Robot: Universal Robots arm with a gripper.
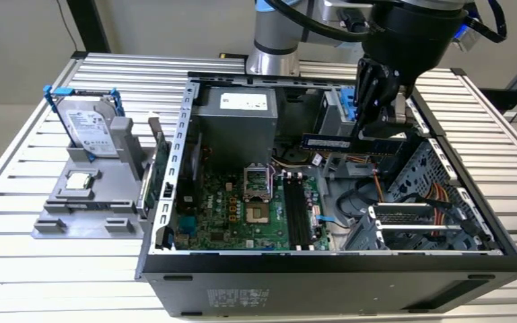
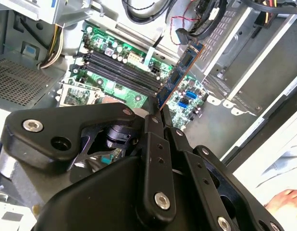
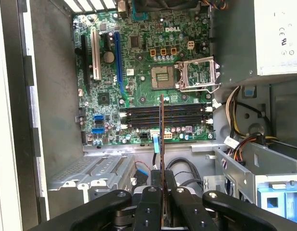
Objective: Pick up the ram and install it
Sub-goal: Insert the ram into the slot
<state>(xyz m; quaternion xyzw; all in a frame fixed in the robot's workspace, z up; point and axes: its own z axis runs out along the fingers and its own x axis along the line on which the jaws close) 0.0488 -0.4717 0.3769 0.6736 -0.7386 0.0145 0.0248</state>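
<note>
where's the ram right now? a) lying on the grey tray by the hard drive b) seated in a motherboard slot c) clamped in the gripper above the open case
c: the gripper is shut on the ram, holding it above the motherboard, apart from the memory slots.

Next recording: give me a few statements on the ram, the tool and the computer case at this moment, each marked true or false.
1. The tool grips the ram above the open computer case. True.
2. The ram sits in one of the memory slots. False: the slots are bare and the ram hangs above them.
3. The hard drive stands upright in a holder outside the case, on the exterior view's left. True.
4. A panel covers the motherboard. False: it lies exposed.
</note>
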